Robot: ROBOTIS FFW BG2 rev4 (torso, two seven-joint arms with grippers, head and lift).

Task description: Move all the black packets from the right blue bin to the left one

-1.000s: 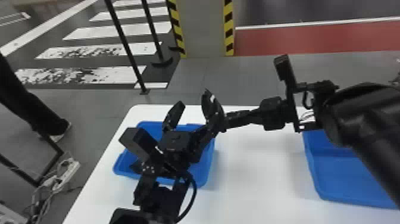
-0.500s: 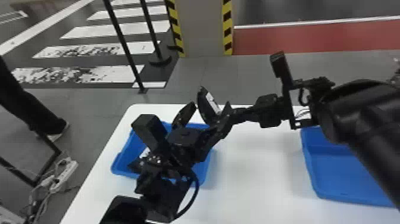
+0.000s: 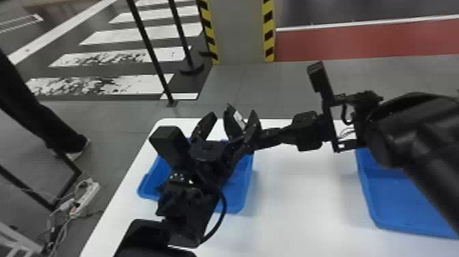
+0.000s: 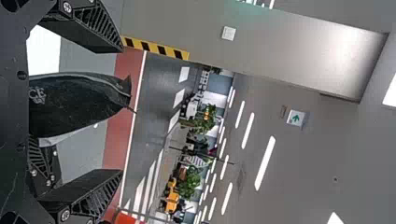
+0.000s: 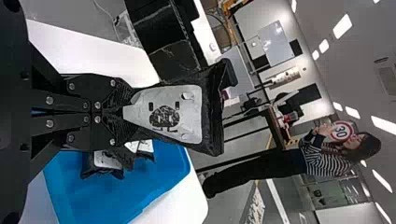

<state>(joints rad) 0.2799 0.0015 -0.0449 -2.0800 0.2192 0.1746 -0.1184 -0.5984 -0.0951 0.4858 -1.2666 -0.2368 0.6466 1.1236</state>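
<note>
My left gripper (image 3: 232, 114) is above the left blue bin (image 3: 247, 184), its fingers spread around a black packet (image 3: 231, 125). From the right comes my right gripper (image 3: 262, 138), clamped on that packet's lower end. In the left wrist view the packet (image 4: 77, 105) lies between the open fingers of my left gripper (image 4: 122, 110), apart from both. The right wrist view has my right gripper (image 5: 127, 108) shut on the packet (image 5: 210, 112) with its pale label. The right blue bin (image 3: 403, 198) is partly hidden by the right arm.
Black packets with pale labels (image 5: 106, 159) lie inside the left bin (image 5: 159, 175). The white table (image 3: 293, 205) extends between the two bins. On the floor left of the table is a power strip (image 3: 85, 198) with cables.
My left gripper has hardly moved, and its fingers still stand on both sides of the packet. The right arm has shifted slightly left, still holding the packet.
</note>
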